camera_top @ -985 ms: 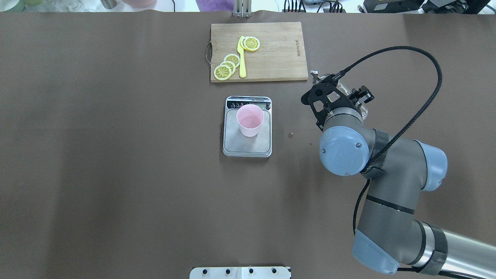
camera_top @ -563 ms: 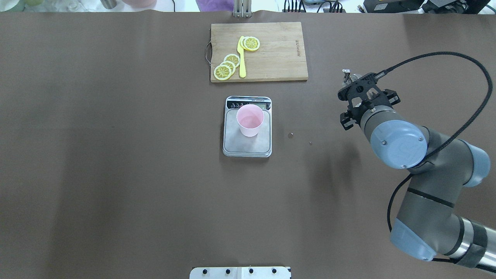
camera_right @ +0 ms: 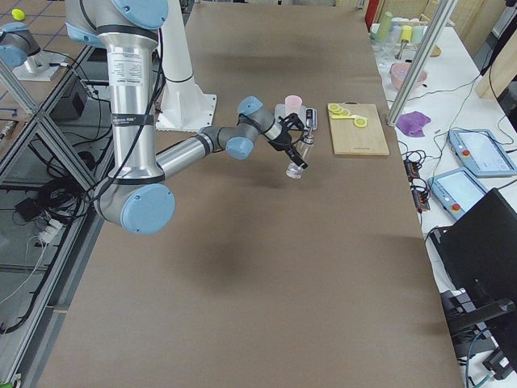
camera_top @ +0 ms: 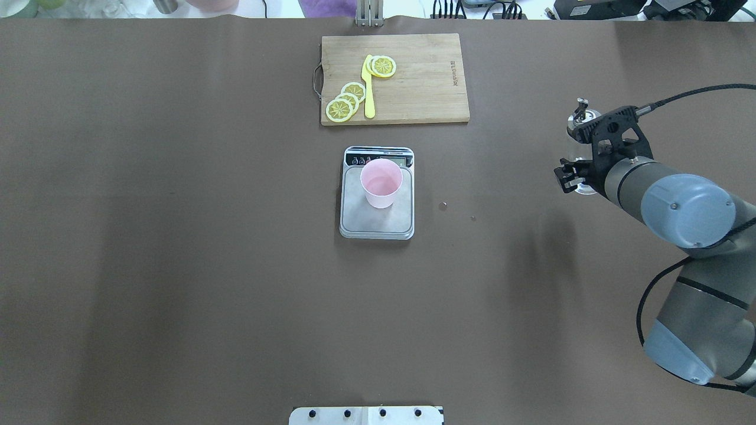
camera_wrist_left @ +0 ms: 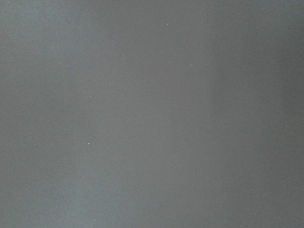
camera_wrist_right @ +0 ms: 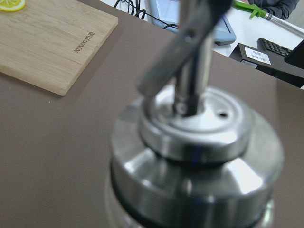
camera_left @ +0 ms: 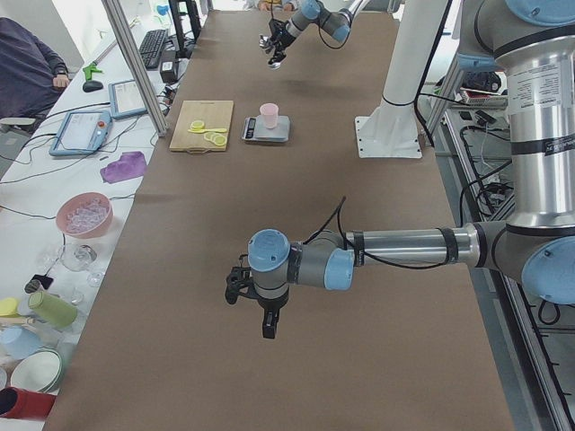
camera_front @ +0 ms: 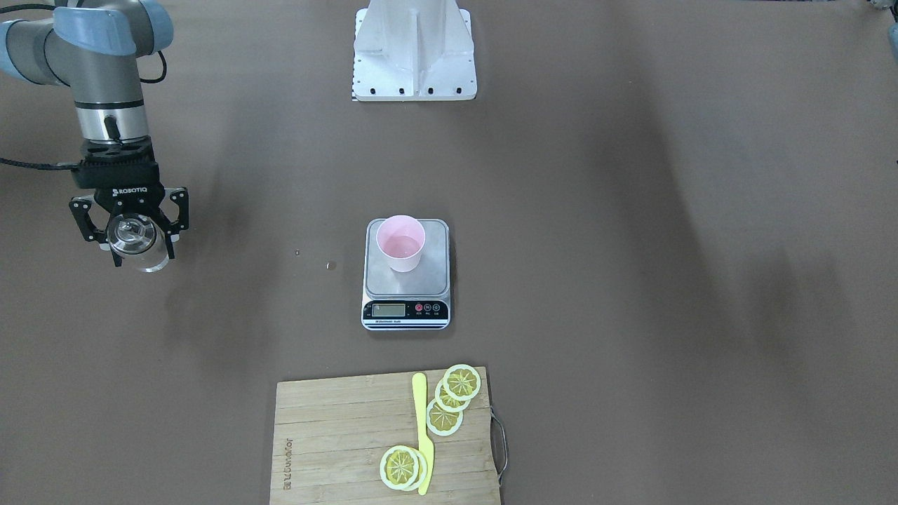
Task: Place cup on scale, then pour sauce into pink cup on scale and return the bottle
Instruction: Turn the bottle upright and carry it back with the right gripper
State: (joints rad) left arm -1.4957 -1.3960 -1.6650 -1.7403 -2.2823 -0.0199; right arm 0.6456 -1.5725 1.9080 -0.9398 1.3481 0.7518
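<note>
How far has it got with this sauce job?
Done: the cup stands on the scale. In hand: the right gripper holds the bottle off to the side, well away from the scale, so pouring looks over, though I can't make out clear sauce in the cup. Left: set the bottle down and let go.

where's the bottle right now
The bottle is at the far left of the front-facing view, gripped in the right hand, well clear of the scale and cup at the table's middle.
</note>
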